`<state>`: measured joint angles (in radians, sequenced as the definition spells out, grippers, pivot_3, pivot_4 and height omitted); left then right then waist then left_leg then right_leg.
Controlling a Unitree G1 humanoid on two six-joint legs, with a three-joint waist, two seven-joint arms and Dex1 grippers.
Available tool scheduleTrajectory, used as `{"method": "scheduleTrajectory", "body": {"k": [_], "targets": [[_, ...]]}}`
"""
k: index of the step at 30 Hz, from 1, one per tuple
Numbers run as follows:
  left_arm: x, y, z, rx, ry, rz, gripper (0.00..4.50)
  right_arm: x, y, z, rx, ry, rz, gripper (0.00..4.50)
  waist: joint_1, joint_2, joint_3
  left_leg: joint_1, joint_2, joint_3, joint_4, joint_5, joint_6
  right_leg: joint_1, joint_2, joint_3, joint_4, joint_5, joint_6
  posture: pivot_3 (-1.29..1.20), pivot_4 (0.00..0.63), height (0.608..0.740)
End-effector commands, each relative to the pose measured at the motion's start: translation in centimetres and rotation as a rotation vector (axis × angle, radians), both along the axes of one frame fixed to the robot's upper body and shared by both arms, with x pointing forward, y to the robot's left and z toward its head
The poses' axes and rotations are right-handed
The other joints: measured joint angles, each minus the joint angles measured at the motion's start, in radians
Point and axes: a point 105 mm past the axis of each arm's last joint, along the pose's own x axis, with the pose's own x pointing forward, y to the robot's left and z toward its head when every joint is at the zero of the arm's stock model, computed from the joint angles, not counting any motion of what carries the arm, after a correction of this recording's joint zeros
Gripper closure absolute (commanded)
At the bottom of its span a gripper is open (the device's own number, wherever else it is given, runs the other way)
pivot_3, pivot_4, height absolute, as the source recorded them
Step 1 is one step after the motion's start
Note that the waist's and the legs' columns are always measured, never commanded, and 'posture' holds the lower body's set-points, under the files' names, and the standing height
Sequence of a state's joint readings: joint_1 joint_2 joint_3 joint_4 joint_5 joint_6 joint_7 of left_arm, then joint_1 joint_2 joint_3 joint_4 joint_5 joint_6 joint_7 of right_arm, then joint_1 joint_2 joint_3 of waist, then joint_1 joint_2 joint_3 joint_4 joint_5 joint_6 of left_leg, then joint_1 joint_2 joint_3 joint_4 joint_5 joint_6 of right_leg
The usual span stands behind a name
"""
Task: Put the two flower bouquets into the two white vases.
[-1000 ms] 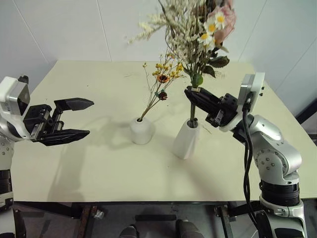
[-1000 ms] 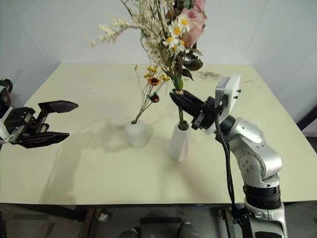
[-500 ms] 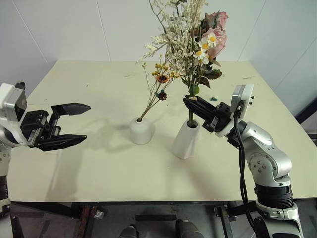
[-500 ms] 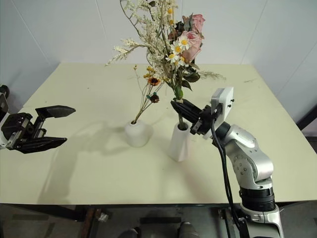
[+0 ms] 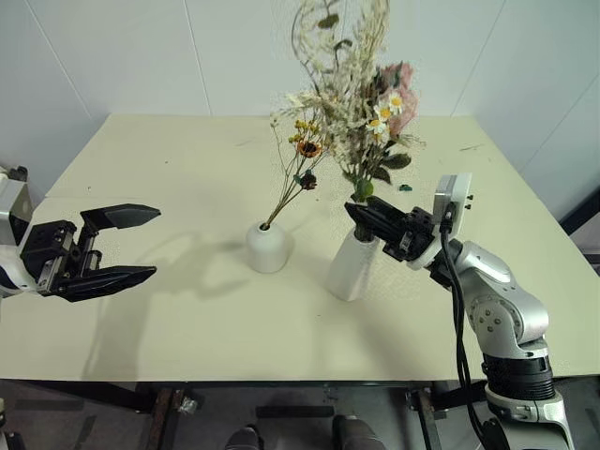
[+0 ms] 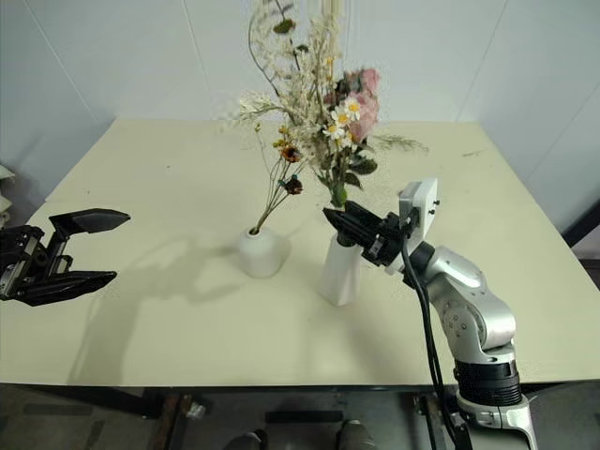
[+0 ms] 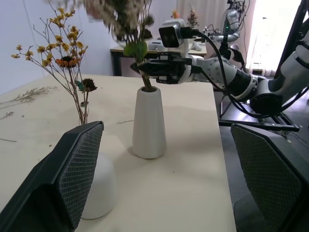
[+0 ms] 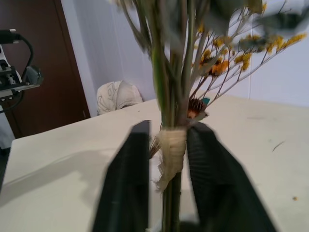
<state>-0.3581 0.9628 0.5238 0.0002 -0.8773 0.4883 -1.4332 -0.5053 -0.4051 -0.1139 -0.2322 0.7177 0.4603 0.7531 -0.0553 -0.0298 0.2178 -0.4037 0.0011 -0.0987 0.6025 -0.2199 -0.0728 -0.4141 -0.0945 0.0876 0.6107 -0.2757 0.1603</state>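
No writing or labels are legible. The right hand (image 5: 361, 211) brackets the pink rose bouquet (image 5: 361, 112), fingers slightly parted, in the tall vase (image 5: 351, 265); the left hand (image 5: 127, 246) is spread wide.

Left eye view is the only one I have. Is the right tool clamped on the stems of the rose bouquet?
Observer: No. In the right wrist view the right tool stands open around the pale binding on the stems; a gap shows beside one finger.
Operator: Do the stems go inside the tall vase?
Observer: Yes. The left wrist view shows them entering the mouth of the tall white vase, which stands upright.
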Motion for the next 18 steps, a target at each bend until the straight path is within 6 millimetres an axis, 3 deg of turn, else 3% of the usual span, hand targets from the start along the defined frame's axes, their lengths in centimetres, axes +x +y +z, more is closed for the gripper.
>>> {"method": "scheduleTrajectory", "body": {"k": [1, 7, 18], "targets": [[-0.6, -0.1, 1.0, 0.008, -0.051, -0.01, 0.0, -0.7, -0.2, 0.6, 0.006, -0.035, 0.022, 2.16, -0.001, 0.0, 0.0, 0.0, 0.0, 0.0, 0.0, 0.0, 0.0, 0.0, 0.0, 0.0, 0.0, 0.0, 0.0, 0.0, 0.15, 0.74], [-0.2, 0.0, 1.0, 0.005, -0.051, -0.014, 0.0, -1.1, -0.5, 0.3, -0.019, -0.038, 0.025, 0.09, 0.0, 0.0, 0.0, 0.0, 0.0, 0.0, 0.0, 0.0, 0.0, 0.0, 0.0, 0.0, 0.0, 0.0, 0.0, 0.0, 0.15, 0.74], [0.7, -0.4, 0.7, -0.002, -0.049, -0.035, 0.0, -3.1, -2.4, -0.1, -0.139, -0.057, 0.027, 0.04, 0.002, 0.0, 0.0, 0.0, 0.0, 0.0, 0.0, 0.0, 0.0, 0.0, 0.0, 0.0, 0.0, 0.0, 0.0, 0.0, 0.15, 0.74]]}}
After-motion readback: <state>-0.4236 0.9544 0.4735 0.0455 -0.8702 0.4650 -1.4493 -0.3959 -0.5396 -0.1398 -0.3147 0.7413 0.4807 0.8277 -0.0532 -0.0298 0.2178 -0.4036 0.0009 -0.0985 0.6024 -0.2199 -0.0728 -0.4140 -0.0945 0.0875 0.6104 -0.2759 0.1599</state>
